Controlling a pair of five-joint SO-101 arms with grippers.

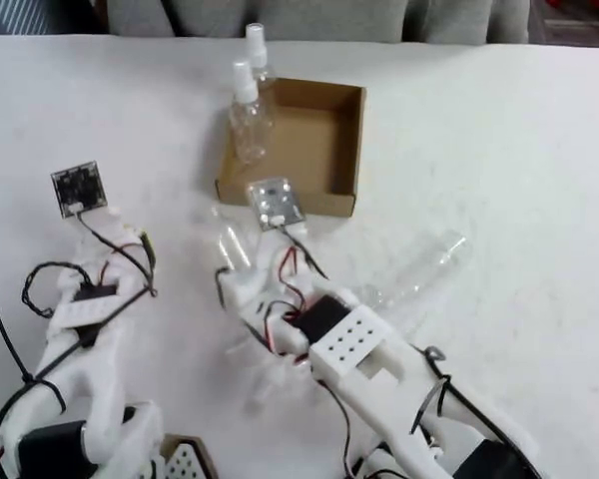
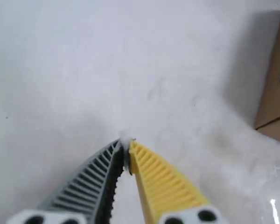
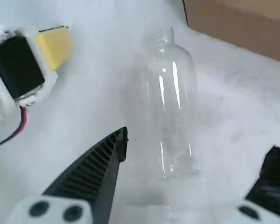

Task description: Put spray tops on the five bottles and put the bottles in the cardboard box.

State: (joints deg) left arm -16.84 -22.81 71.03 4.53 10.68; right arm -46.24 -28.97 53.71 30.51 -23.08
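Step in hand, by my reading: pick-up of an uncapped bottle.

Right gripper [image 3: 198, 142]: spread wide, jaws either side of a clear plastic bottle with no top [image 3: 172, 112], not touching it.

The bottle lies on the white table [image 3: 107, 84], open neck toward the brown cardboard box [image 3: 242, 23], near its outer wall. It is transparent and cylindrical, with a rounded shoulder and narrow neck. The surface looks smooth, probably slippery.

Left gripper [image 2: 126, 144]: closed, tips together. Small pale speck at the tips, cannot identify.

A clear bottle with a white spray top [image 1: 248, 110] is at the box's left wall, and a second capped bottle [image 1: 257, 45] by its far corner. Another uncapped clear bottle [image 1: 419, 267] lies well apart.

Next move likely calls for closing on the body mid-length, then presenting the neck for capping.
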